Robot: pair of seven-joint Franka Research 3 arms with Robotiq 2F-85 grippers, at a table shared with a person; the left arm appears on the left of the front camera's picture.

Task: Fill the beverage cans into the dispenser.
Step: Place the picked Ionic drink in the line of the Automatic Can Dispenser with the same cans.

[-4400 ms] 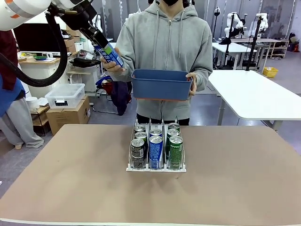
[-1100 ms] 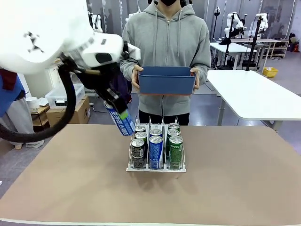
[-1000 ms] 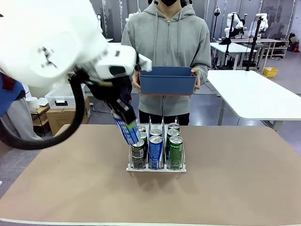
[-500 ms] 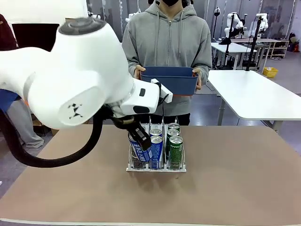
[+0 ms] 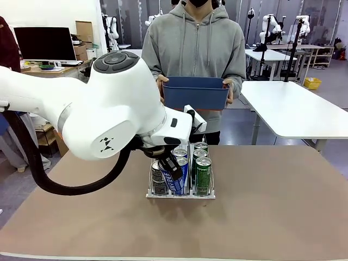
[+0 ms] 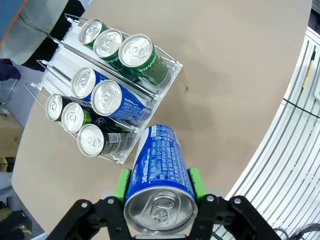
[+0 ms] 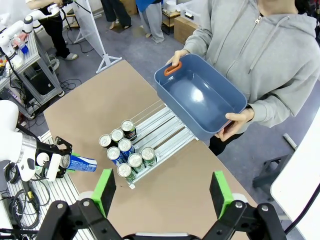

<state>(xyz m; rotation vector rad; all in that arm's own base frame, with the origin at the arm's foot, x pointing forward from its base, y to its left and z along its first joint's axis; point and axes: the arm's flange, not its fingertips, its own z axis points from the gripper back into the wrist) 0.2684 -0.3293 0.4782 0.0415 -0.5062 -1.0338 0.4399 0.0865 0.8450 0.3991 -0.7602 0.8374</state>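
Blue can (image 6: pixel 159 167): I have my left gripper (image 6: pixel 159 186) clamped on it, now lowered before the dispenser (image 5: pixel 180 194); earlier above. Right gripper (image 7: pixel 162 192): wide, holding nothing.

Front view: left arm (image 5: pixel 114 114) hides dispenser (image 5: pixel 180 194) rear-left lane at 10 o'clock — blue can (image 5: pixel 173 176) lettering unreadable.

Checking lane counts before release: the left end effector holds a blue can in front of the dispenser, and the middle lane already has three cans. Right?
Not quite. The middle lane has two blue cans; the left wrist view shows it. The left end effector does hold a blue can in front of the dispenser.
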